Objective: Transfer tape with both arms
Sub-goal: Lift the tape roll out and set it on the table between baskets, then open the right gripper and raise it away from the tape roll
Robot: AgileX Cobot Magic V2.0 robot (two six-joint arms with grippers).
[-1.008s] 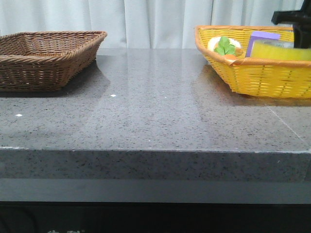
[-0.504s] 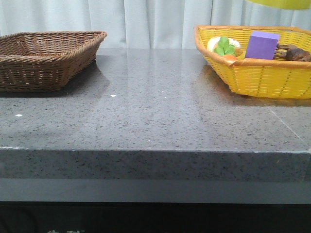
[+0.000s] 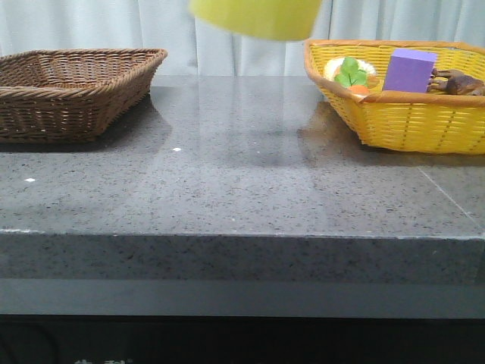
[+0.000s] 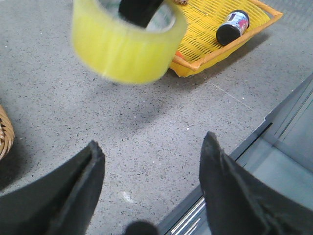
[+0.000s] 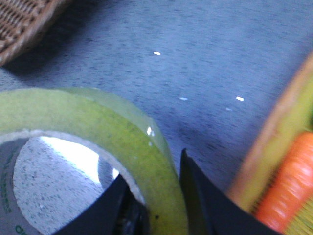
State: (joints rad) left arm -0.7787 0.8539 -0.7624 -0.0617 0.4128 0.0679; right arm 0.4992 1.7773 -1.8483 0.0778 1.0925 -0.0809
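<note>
Tape (image 4: 124, 46): held aloft over the table (image 3: 242, 189), between the two baskets. Wall pinched by right gripper (image 5: 156, 196), one finger inside the core; left gripper (image 4: 151, 188) spread, empty. Judged rigid, light, slick outside (free rim opposite is best gripped). Core print unreadable.

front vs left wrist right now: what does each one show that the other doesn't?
Front only: most of the brown wicker basket, plus the purple block, the green leafy piece and a brown item in the yellow basket.

Left wrist only: the open left gripper, a black finger inside the tape's core, and a dark bottle lying in the yellow basket.

Both: the tape held above the grey table, and the yellow basket.
</note>
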